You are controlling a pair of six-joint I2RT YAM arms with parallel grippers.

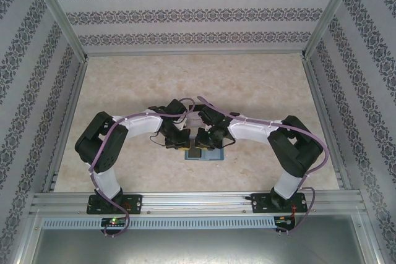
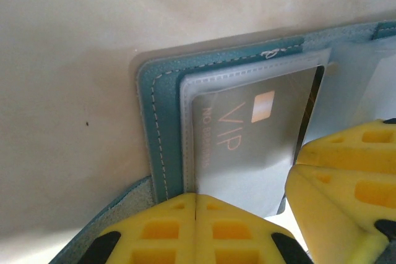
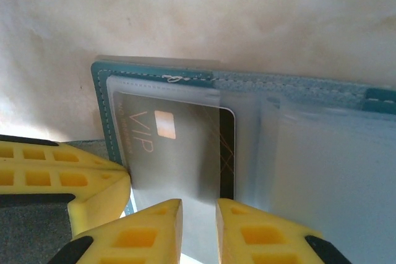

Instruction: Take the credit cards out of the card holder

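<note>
Left fingers [image 2: 167,230] clenched, pressing the card holder [image 3: 102,97] edge onto the table [image 3: 247,23]; right fingers [image 3: 148,230] slightly parted, credit card [image 3: 179,146] in its sleeve [image 3: 185,88] just ahead, long axis toward them.

robot lab test cell: aluminium frame [image 1: 198,201], patterned wallpaper walls [image 1: 198,13], marble-look tabletop [image 1: 204,78]

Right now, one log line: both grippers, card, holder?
left gripper: shut, at card holder edge | right gripper: narrowly open at VIP card near edge | VIP card: inside clear sleeve | card holder: open on table
</note>
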